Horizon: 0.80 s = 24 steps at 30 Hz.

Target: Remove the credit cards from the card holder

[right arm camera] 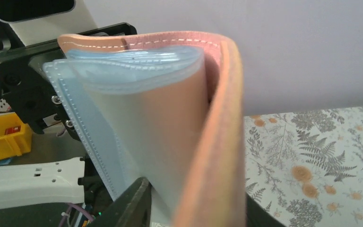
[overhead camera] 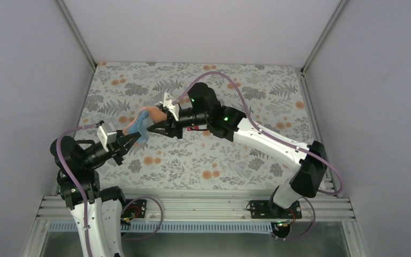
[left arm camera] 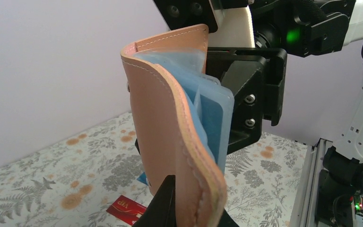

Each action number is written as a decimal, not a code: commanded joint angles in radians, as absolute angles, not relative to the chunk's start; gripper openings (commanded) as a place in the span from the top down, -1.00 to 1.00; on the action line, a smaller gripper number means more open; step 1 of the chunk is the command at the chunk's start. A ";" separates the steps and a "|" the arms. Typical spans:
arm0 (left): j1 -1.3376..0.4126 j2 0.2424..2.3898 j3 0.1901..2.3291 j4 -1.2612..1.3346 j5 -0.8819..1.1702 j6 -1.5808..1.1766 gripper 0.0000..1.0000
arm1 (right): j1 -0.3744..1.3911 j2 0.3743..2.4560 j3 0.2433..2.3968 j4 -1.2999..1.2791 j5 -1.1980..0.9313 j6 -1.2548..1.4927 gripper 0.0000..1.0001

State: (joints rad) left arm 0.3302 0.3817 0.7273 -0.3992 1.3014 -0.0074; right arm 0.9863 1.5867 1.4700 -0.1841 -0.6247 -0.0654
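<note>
While my left gripper is clamped on the lower edge of the card holder, holding it upright above the bench, my right gripper straddles the holder's far edge. Whether its jaws press on it I cannot tell, since its wrist view is blurred there. From my left wrist, the peach cover bows open and light blue pockets fan toward the right arm. That view shows a red card lying flat on the bench below the holder, printed side up. From above, both grippers meet at the holder over the left part of the bench, and the right arm hides part of that card.
</note>
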 commanded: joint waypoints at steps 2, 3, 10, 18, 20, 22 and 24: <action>0.327 0.376 0.723 -0.411 1.409 0.034 0.81 | 0.999 1.609 1.524 -0.174 -0.615 -0.048 0.41; 0.327 0.375 0.723 -0.418 1.414 0.040 0.78 | 0.999 1.612 1.527 -0.182 -0.607 -0.047 0.49; 0.327 0.376 0.745 -0.497 1.480 0.133 0.40 | 0.986 1.596 1.505 -0.195 -0.618 -0.048 0.91; 0.327 0.373 0.730 -0.450 1.387 0.083 0.25 | 0.979 1.587 1.502 -0.206 -0.634 -0.026 0.92; 0.328 0.374 0.725 -0.420 1.356 0.044 0.55 | 0.979 1.578 1.501 -0.216 -0.641 -0.039 0.92; 0.327 0.375 0.726 -0.409 1.356 0.032 0.83 | 0.976 1.565 1.493 -0.226 -0.660 -0.060 0.92; 0.328 0.372 0.723 -0.409 1.358 0.031 0.95 | 0.969 1.554 1.482 -0.245 -0.694 -0.094 0.92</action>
